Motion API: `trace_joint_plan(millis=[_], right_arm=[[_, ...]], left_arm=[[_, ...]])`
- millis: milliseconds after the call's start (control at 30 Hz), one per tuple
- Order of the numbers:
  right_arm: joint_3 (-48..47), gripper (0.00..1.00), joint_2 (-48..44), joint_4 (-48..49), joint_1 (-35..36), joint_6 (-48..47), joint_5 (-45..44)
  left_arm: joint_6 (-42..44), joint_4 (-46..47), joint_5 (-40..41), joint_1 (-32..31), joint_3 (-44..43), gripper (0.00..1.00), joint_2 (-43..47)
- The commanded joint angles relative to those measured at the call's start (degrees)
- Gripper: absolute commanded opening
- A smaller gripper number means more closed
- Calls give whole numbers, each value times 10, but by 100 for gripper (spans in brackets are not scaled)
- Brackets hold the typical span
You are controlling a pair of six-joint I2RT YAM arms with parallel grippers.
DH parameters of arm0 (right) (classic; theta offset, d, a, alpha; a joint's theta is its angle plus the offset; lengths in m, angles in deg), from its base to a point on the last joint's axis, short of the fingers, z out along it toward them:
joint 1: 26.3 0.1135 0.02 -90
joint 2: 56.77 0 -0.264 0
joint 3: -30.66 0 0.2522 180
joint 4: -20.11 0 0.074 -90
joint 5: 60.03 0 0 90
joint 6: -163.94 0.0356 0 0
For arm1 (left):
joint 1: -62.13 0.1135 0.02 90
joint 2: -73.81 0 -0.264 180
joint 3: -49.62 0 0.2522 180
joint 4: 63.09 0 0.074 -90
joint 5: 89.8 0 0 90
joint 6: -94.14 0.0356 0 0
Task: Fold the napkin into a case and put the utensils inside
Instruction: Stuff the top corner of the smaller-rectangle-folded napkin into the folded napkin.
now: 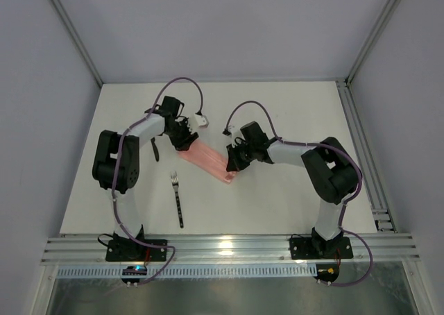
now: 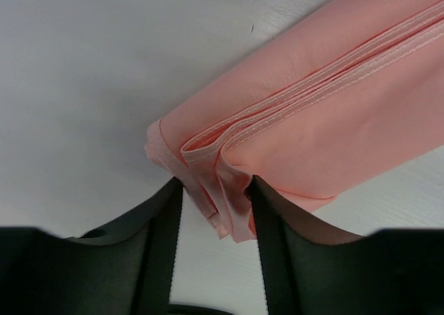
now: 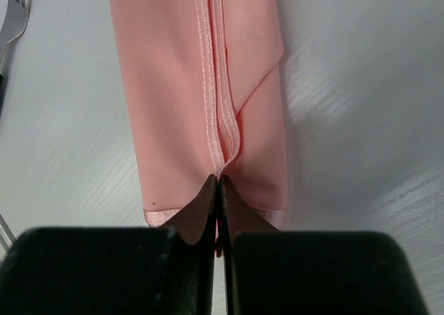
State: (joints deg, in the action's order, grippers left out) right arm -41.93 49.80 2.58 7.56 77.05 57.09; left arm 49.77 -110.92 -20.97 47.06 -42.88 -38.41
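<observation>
The pale-pink napkin (image 1: 207, 160) lies folded into a long narrow strip running diagonally between both grippers. My left gripper (image 1: 184, 140) stands at its upper-left end. In the left wrist view its jaws are apart around the bunched hemmed layers of the napkin (image 2: 312, 107), so the left gripper (image 2: 216, 183) is open. My right gripper (image 1: 231, 164) is at the lower-right end. It is shut on the napkin's (image 3: 166, 86) raised centre seam, pinched at the right gripper's (image 3: 220, 180) tips. The fork (image 1: 178, 198) lies loose in front of the strip, its tines (image 3: 15, 10) showing. The black knife (image 1: 155, 149) lies by the left arm.
Aluminium rails (image 1: 222, 249) run along the table's near edge and another rail (image 1: 361, 148) along its right side. Grey walls enclose the white table (image 1: 298, 114). A white camera is mounted on the left wrist.
</observation>
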Motion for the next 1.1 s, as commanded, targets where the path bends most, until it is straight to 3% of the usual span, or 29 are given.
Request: trace_joint_plan(millis=[0, 167, 200, 233, 433, 500, 600, 833, 1067], right_arm=[[-10, 4, 12, -35, -2, -22, 2], [-15, 4, 12, -42, -2, -28, 10], [-18, 6, 8, -47, -2, -28, 13], [-19, 10, 5, -48, -2, -27, 14], [-61, 43, -41, -92, -2, -44, -7], [-89, 49, -53, -102, -3, -40, -21], [-135, 52, -43, -101, -8, -32, -34], [-286, 50, 104, -99, -16, 26, -23], [-328, 50, 193, -51, -16, 72, 33]], left_arm=[[-6, 17, -48, 10, -28, 35, 5], [7, -13, -66, 11, -32, 10, -2], [6, -13, -69, 10, -32, 2, -4], [7, -15, -69, 10, -32, 0, -5], [5, -16, -74, 13, -32, 0, -6], [1, -17, -74, 14, -33, 0, -5], [-7, -16, -76, 16, -33, 0, -2], [-18, -19, -85, 17, -36, 0, -1], [-30, -28, -90, 17, -45, 0, -4]])
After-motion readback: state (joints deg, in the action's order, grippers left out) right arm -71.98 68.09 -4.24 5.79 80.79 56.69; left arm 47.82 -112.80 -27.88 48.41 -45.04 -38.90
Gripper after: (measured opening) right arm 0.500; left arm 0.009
